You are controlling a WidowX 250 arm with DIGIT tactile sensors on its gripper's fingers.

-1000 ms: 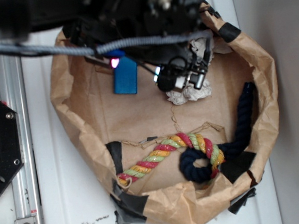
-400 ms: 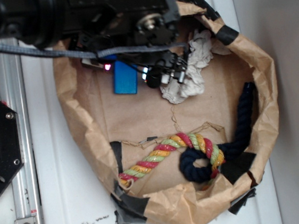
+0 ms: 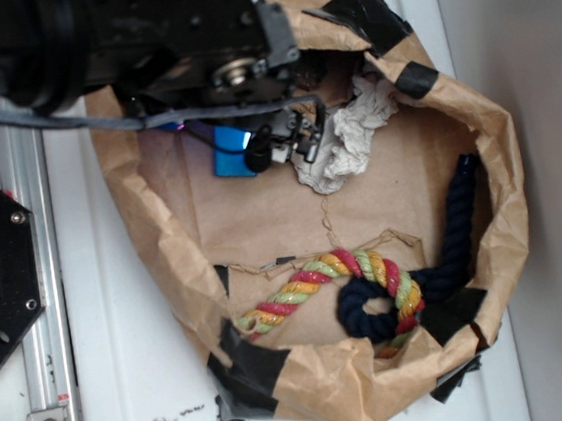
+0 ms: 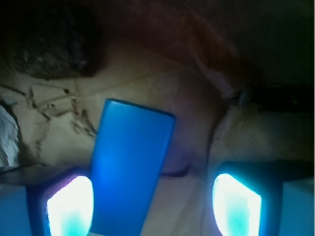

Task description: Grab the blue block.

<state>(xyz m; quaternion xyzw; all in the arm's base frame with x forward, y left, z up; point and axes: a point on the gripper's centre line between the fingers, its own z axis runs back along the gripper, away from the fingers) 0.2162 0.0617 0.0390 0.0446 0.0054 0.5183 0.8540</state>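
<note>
Since the earlier frame the gripper (image 4: 152,201) has moved left over the blue block (image 4: 130,169), which lies flat on the brown paper (image 3: 261,213) at the far left. Its fingers (image 4: 69,206) stand apart, the block beside the left one. It looks stiff, light and smooth; hold it across the narrow width.

A bright blue block (image 4: 130,169) beside a dark brown chunk (image 4: 49,42); navy rope (image 3: 444,254), red-yellow-green striped rope (image 3: 314,287), brown paper basket (image 3: 505,187).
</note>
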